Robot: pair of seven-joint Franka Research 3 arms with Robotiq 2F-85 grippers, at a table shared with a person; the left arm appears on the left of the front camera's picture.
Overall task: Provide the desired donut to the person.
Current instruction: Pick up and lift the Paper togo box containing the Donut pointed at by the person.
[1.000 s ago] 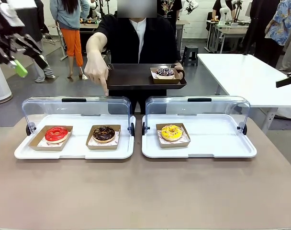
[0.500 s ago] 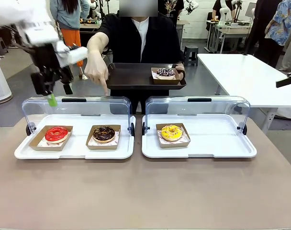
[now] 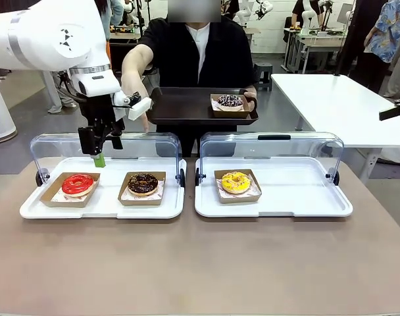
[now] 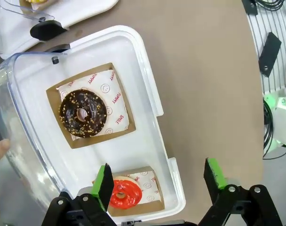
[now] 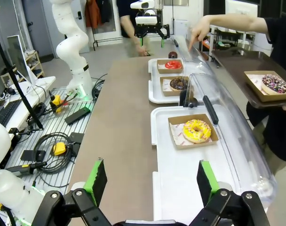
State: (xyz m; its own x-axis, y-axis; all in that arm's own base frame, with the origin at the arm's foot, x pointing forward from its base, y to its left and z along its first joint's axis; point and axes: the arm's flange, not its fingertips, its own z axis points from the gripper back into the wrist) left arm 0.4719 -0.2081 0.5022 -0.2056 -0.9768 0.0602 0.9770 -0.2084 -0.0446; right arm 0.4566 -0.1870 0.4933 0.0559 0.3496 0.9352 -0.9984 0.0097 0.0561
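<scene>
Three donuts sit in cardboard trays in two open white cases: red [image 3: 77, 184], chocolate [image 3: 143, 183], yellow [image 3: 235, 182]. The person [image 3: 193, 52] in black stands behind, holding a dark tray [image 3: 180, 108] with a sprinkled donut [image 3: 230, 101]. Their other hand [image 5: 199, 29] points a finger down at the left case's lid, around the chocolate donut. My left gripper [image 3: 99, 153] hangs open above the left case between red and chocolate; from the wrist I see chocolate [image 4: 82, 113] ahead and red [image 4: 125, 194] beside one finger. My right gripper [image 5: 151, 181] is open, off the right end, facing yellow [image 5: 196, 130].
Clear domed lids [image 3: 101, 148] [image 3: 272, 148] stand tilted back behind both cases. A white table [image 3: 338, 99] is at the back right. The brown table [image 3: 200, 263] in front of the cases is bare. Cables and gear lie on a metal workbench beside it.
My left arm has swung in from the upper left and come down over the left case. The person's pointing hand is now partly behind it.
</scene>
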